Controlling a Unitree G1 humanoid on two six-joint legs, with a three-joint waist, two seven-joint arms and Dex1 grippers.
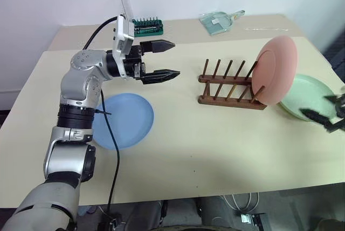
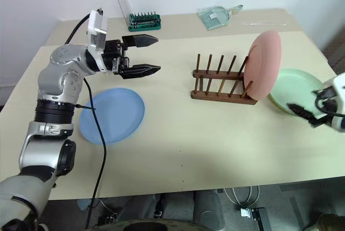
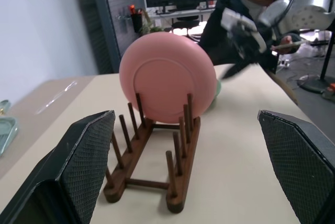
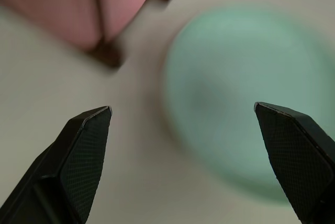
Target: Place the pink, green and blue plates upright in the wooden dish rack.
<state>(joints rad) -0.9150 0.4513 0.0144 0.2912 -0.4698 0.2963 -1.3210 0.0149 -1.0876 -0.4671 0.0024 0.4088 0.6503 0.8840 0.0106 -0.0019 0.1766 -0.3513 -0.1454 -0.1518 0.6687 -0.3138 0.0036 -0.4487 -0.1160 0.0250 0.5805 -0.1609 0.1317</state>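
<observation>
Behind, green bit holder (image 1: 147,26), clear dustpan (image 1: 218,21), table (image 1: 215,144).

rack (image 1: 232,85) – left slots free | pink plate (image 1: 276,69) – blocks right end

We list colours only. Pink plate (image 1: 275,69): plain salmon pink, no pattern. Green plate (image 1: 307,97): pale mint, plain. Blue plate (image 1: 123,120): light sky blue, plain. Wooden dish rack (image 1: 229,87): dark reddish brown. Desk (image 1: 205,150): cream beige. Left pincer (image 1: 166,58): black fingers, pads with fine cross-hatch texture. Right pincer (image 4: 183,156): black, same textured pads. Bit holder (image 1: 147,25): green.
</observation>
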